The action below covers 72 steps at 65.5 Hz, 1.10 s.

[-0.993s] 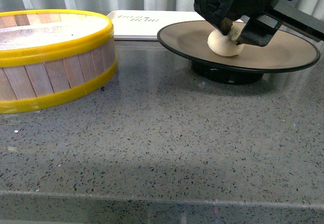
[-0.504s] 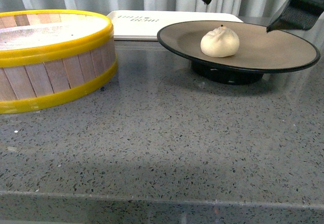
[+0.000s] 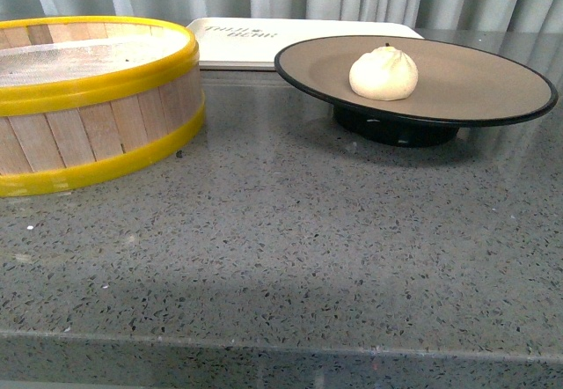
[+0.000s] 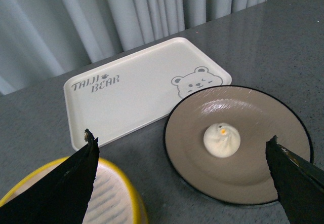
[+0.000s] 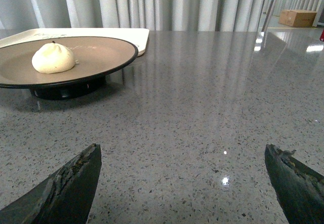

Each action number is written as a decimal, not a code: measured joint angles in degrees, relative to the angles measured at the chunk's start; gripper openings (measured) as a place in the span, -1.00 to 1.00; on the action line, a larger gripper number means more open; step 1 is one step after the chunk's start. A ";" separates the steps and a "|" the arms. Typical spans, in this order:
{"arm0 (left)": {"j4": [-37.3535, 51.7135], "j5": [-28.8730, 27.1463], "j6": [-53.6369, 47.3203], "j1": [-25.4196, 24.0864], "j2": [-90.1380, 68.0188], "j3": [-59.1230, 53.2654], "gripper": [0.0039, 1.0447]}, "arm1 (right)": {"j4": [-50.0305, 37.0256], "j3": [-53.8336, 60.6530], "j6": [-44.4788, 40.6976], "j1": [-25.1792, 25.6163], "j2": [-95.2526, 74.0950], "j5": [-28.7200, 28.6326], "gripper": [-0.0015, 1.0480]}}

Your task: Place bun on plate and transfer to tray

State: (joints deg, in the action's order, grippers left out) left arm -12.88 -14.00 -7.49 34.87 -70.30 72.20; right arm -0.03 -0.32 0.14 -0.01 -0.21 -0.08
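Note:
The white pleated bun sits on the tan, black-rimmed plate at the right of the counter. It also shows in the left wrist view on the plate and in the right wrist view on the plate. The cream tray with lettering lies behind the plate, empty. My left gripper is open and empty, high above the plate and steamer. My right gripper is open and empty, low over the counter, to the right of the plate. Neither arm shows in the front view.
A round wooden steamer basket with a yellow rim stands at the left of the grey speckled counter. Grey curtains hang behind. A cardboard box lies far off in the right wrist view.
The gripper that was closed around the bun on the plate has let it go, opened and lifted out of the front view. The bun stays on the plate.

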 joint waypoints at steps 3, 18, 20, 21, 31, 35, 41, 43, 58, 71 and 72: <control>-0.35 0.85 0.00 -1.46 3.23 -2.71 0.88 | 0.00 0.00 0.00 0.00 0.00 0.00 0.84; 17.88 -8.46 5.14 -10.01 17.33 -22.77 0.39 | 0.00 0.00 0.00 0.00 0.00 0.00 0.84; 19.96 -7.34 5.68 -11.76 19.47 -26.23 0.29 | 0.00 0.00 0.00 0.00 0.00 0.04 0.84; 20.52 -6.93 5.92 -12.33 20.17 -27.34 0.26 | 0.00 0.00 0.00 0.00 0.00 0.04 0.84; 25.81 -1.20 6.97 -19.21 28.41 -43.47 -0.40 | 0.00 0.00 0.00 0.00 0.00 -0.02 0.84; 26.93 0.63 7.04 -20.59 30.27 -46.77 -0.61 | 0.00 0.00 0.00 0.00 0.00 0.00 0.84; 28.48 2.64 7.30 -22.93 33.55 -51.21 -0.94 | 0.00 0.00 0.00 0.00 0.00 0.04 0.84; 28.96 3.37 7.54 -23.80 34.77 -52.78 -0.93 | 0.00 0.00 0.00 0.00 0.00 0.02 0.84; 29.99 7.08 7.58 -27.50 40.17 -59.76 -0.93 | 0.00 0.00 0.00 0.00 0.00 0.02 0.84; 30.03 13.35 7.61 -33.14 44.33 -63.60 -0.93 | 0.00 0.00 0.00 0.00 0.00 0.00 0.84; 30.01 13.64 7.58 -33.62 44.76 -63.93 -0.93 | 0.00 0.00 0.00 0.00 0.00 0.00 0.84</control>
State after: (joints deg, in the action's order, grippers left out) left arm 17.12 -0.36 0.10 1.26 -25.54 8.27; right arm -0.03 -0.32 0.14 -0.01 -0.21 -0.08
